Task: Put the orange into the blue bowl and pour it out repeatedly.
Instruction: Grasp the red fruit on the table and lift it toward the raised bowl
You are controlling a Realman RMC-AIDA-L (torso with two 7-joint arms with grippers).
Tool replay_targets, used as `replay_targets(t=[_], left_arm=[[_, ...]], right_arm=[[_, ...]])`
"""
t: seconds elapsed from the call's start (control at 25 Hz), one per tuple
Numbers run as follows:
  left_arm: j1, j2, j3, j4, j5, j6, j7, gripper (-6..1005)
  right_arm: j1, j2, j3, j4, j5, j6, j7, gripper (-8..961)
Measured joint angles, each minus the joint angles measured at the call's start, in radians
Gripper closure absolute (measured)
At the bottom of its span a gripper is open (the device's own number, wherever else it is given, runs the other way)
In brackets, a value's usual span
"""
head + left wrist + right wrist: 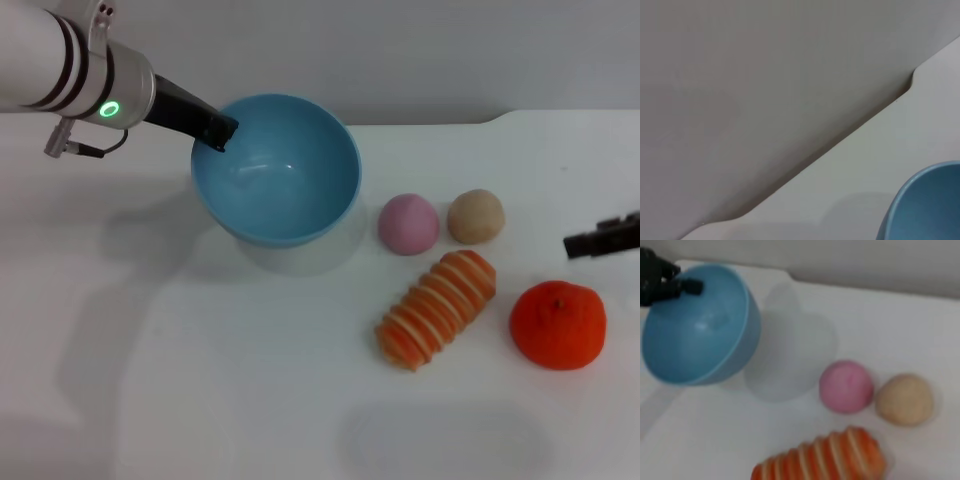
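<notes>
The blue bowl (278, 170) is empty, lifted off the white table and tilted, its mouth facing the middle of the table. My left gripper (215, 130) is shut on its far-left rim. The right wrist view shows the same grip on the bowl (700, 327), with dark fingers (670, 284) on the rim. A slice of the bowl's outer wall (925, 205) shows in the left wrist view. The orange (558, 324) lies on the table at the front right, free of both grippers. My right gripper (602, 238) hovers at the right edge, just behind the orange.
Between the bowl and the orange lie a pink ball (408, 223), a tan ball (475, 216) and an orange-and-cream striped ridged oblong (437, 308). The table's back edge (840, 145) meets a grey wall behind the bowl.
</notes>
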Motion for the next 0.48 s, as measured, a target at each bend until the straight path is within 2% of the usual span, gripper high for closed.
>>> replay_targets(t=[0.2,0.48], left_arm=[[-0.003,-0.001,0.019,-0.001,0.0,-0.007,-0.004,999],[-0.001,-0.001,0.022,-0.003,-0.006,-0.014,-0.006,1001]], right_arm=[[-0.014,0.025,-0.02,0.065,-0.032,0.038,-0.002,373],[-0.004,0.032,-0.088,0.191,-0.081,0.142,-0.003,381]])
